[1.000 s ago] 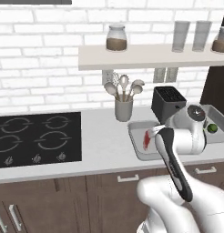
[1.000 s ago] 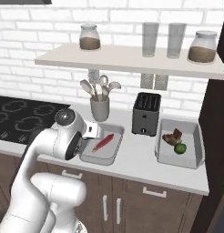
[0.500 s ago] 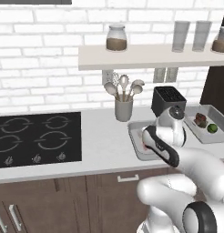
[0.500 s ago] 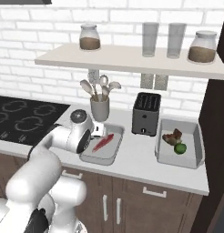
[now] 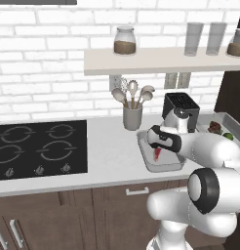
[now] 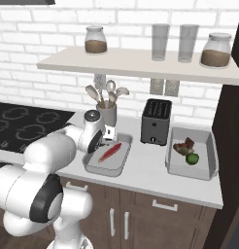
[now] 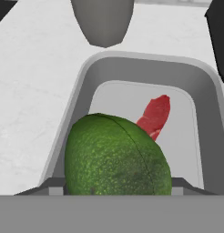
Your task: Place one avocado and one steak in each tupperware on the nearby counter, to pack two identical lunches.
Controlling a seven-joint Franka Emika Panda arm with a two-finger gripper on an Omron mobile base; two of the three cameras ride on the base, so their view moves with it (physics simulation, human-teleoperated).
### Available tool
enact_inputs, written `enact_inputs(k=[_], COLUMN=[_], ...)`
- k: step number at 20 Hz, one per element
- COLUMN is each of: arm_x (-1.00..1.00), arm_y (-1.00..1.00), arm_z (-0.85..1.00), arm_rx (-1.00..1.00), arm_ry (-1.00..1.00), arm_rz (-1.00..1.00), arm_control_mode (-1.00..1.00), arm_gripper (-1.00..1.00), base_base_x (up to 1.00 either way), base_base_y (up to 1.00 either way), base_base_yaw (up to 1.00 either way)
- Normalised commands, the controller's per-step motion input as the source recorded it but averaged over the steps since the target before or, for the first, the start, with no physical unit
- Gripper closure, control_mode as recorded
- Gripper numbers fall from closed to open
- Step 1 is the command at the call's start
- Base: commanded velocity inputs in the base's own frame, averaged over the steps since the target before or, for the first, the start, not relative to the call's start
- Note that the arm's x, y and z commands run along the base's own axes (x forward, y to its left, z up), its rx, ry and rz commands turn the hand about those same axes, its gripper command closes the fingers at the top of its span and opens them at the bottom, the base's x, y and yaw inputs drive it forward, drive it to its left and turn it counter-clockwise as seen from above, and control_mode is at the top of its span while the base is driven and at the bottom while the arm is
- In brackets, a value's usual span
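Note:
My gripper (image 7: pixel 116 190) is shut on a green avocado (image 7: pixel 117 157), held just above the near end of a grey tupperware (image 7: pixel 82 93). A red steak (image 7: pixel 155 114) lies inside that tupperware. From the base, the gripper (image 6: pixel 108 134) hangs over the tupperware's (image 6: pixel 105 168) back left corner, with the steak (image 6: pixel 110 152) beside it. In the left base view the hand (image 5: pixel 161 140) covers part of the tupperware (image 5: pixel 163 167) and steak (image 5: pixel 157 155). A second tupperware (image 6: pixel 207 146) to the right holds a steak (image 6: pixel 183 145) and an avocado (image 6: pixel 192 158). Both stand on the pale counter (image 6: pixel 146 171).
A black toaster (image 6: pixel 156 121) stands between the two tupperwares. A grey utensil holder (image 6: pixel 108 111) with spoons is just behind the left one. A black stove (image 5: pixel 39 149) lies far left. A wall shelf (image 6: pixel 141 65) with jars and glasses hangs overhead.
The arm has folded and the hand has moved closer over the left tupperware with the avocado. The steak and the right tupperware's contents have stayed put.

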Motion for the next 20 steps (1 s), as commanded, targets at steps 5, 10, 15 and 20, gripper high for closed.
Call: enact_inputs(k=[5,10,15,20], arm_x=[0.04,0.28,0.53,0.37], arm_y=[-0.03,-0.01,0.00,-0.05], arm_z=[-0.43,0.03,0.05,-0.14], arm_rx=[0.00,0.00,0.00,0.00], arm_ry=[-0.06,0.00,0.00,0.00], arm_rz=[0.03,0.00,0.00,0.03], arm_control_mode=[-1.00,-1.00,-1.00,-1.00], arm_gripper=[1.00,1.00,1.00,1.00], base_base_x=[0.00,0.00,0.00,0.00], base_base_y=[0.00,0.00,0.00,0.00], base_base_yaw=[0.00,0.00,0.00,0.00])
